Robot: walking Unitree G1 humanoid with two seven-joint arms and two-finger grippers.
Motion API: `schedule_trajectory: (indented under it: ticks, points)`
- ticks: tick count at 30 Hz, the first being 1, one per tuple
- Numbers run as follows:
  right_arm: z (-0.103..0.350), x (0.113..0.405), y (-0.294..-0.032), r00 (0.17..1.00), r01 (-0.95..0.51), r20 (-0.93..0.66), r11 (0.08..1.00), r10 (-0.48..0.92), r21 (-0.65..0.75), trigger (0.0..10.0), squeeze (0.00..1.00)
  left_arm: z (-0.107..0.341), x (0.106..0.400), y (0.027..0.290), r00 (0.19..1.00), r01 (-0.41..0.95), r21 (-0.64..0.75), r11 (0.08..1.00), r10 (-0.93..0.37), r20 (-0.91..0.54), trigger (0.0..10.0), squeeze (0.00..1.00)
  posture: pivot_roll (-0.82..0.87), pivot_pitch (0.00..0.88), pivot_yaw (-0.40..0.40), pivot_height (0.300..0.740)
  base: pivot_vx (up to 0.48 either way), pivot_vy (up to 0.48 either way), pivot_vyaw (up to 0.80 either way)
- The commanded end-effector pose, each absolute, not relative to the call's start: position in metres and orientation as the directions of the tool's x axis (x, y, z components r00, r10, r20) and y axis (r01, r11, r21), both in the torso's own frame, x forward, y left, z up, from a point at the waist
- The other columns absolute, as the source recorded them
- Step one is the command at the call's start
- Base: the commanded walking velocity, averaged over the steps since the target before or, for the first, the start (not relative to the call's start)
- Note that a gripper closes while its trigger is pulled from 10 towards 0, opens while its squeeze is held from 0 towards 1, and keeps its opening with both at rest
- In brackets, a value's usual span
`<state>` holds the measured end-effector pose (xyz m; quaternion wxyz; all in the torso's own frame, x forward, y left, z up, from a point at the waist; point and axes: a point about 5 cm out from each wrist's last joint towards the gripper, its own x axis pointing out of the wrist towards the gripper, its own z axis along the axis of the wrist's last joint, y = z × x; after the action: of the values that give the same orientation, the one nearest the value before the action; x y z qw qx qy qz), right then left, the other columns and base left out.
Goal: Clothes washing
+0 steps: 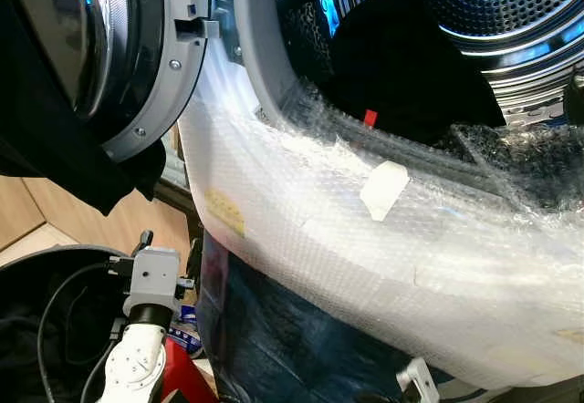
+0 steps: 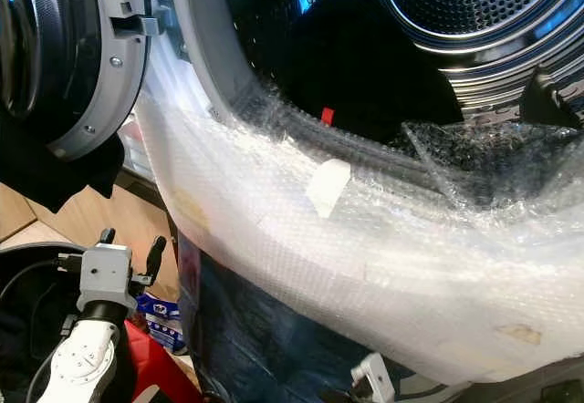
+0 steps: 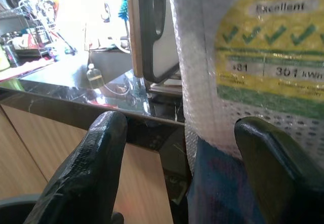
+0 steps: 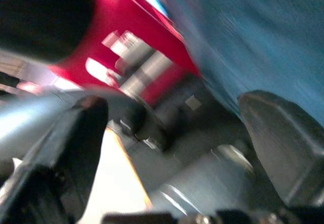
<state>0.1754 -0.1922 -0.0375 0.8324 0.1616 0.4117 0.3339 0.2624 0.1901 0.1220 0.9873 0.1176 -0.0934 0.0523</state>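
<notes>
I see the washing machine [image 1: 383, 239], wrapped in bubble wrap [image 2: 274, 202], with its door [image 1: 137, 56] swung open to the left. Dark clothes [image 1: 401, 66] lie inside the drum [image 2: 474, 11]. My left gripper [image 3: 179, 158] hangs low left beside the machine, its 2 fingers [image 3: 86, 168] spread wide, holding nothing. My right gripper [image 4: 172, 133] is also spread, empty, blurred.

Blue light is glinting off the drum [image 1: 511, 11], and glare is whitening the bubble wrap [image 1: 365, 230]. The right wrist view is smearing with motion blur; daylight is overexposing the left wrist view's window area [image 3: 96, 6].
</notes>
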Motion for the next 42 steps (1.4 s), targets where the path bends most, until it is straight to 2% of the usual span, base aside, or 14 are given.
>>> schedule_trajectory:
  ticks: [1,2,4,7,13,15,18,23,34,35,36,37,40,42]
  points:
    - [-0.051,0.169,-0.205,0.470,-0.340,-0.652,0.803,0.595,0.489,10.0,0.00,0.124,0.260,0.189,0.978,-0.113,0.215,0.970,0.070,0.196,10.0,0.00,0.11,0.033,-0.084,0.740,0.000,0.000,0.00]
    - [-0.067,0.163,-0.220,0.483,-0.229,-0.773,0.912,0.411,0.342,10.0,0.00,0.127,0.260,0.190,0.977,-0.106,0.203,0.973,0.064,0.202,10.0,0.00,0.11,0.031,-0.077,0.740,0.000,0.000,0.00]
    - [-0.074,0.158,-0.229,0.475,-0.160,-0.837,0.962,0.272,0.222,10.0,0.00,0.128,0.260,0.190,0.977,-0.101,0.200,0.975,0.059,0.204,10.0,0.00,0.11,0.027,-0.076,0.740,0.000,0.000,0.00]
    - [-0.087,0.142,-0.241,0.385,-0.076,-0.922,0.997,0.039,0.010,10.0,0.00,0.133,0.263,0.193,0.974,-0.119,0.159,0.980,0.084,0.210,10.0,0.00,0.12,0.026,-0.070,0.740,0.000,0.000,0.00]
    - [-0.095,0.135,-0.228,0.367,0.020,-0.930,0.999,0.020,0.029,10.0,0.00,0.133,0.265,0.195,0.975,-0.123,0.138,0.983,0.093,0.203,10.0,0.00,0.12,0.035,-0.064,0.740,0.000,0.000,0.00]
    - [-0.098,0.131,-0.227,0.350,0.014,-0.937,1.000,-0.015,-0.011,10.0,0.00,0.134,0.267,0.194,0.976,-0.113,0.139,0.984,0.084,0.200,10.0,0.00,0.13,0.033,-0.068,0.740,0.000,0.000,0.00]
    - [-0.101,0.126,-0.226,0.322,0.101,-0.943,0.993,-0.085,-0.055,10.0,0.00,0.136,0.271,0.195,0.979,-0.108,0.104,0.989,0.087,0.186,10.0,0.00,0.13,0.034,-0.056,0.740,0.000,0.000,0.00]
    - [-0.102,0.126,-0.223,0.323,0.110,-0.940,0.990,-0.114,-0.083,10.0,0.00,0.117,0.261,0.192,0.996,-0.076,-0.004,0.997,0.077,0.056,10.0,0.00,0.14,0.039,-0.047,0.740,0.000,0.000,0.00]
    - [-0.102,0.126,-0.222,0.319,0.108,-0.938,0.989,-0.133,-0.104,10.0,0.00,0.113,0.258,0.193,0.997,-0.078,-0.021,0.997,0.078,0.014,10.0,0.00,0.14,0.041,-0.046,0.740,0.000,0.000,0.00]
    - [-0.102,0.130,-0.219,0.326,0.079,-0.937,0.991,-0.124,-0.103,10.0,0.00,0.117,0.250,0.217,0.985,-0.174,0.025,0.984,0.174,-0.003,10.0,1.00,0.18,0.073,-0.041,0.740,0.000,0.000,0.00]
    - [-0.100,0.137,-0.216,0.344,0.034,-0.930,0.992,-0.129,-0.125,10.0,0.00,0.122,0.240,0.250,0.956,-0.285,0.039,0.958,0.287,-0.059,10.0,1.00,0.19,0.079,-0.042,0.740,0.000,0.000,0.00]
    - [-0.099,0.141,-0.215,0.356,-0.005,-0.925,0.989,-0.134,-0.145,10.0,0.00,0.124,0.240,0.267,0.926,-0.356,0.089,0.930,0.364,-0.098,10.0,1.00,0.20,0.077,-0.040,0.740,0.000,0.000,0.00]
    - [-0.098,0.143,-0.212,0.364,-0.010,-0.923,0.990,-0.127,-0.140,10.0,0.00,0.128,0.241,0.290,0.859,-0.482,0.095,0.871,0.491,-0.144,10.0,1.00,0.18,0.086,-0.027,0.740,0.000,0.000,0.00]
    - [-0.099,0.143,-0.212,0.364,-0.008,-0.923,0.991,-0.125,-0.137,10.0,0.00,0.132,0.242,0.295,0.852,-0.494,0.110,0.863,0.505,-0.138,10.0,1.00,0.19,0.089,-0.025,0.740,0.000,0.000,0.00]
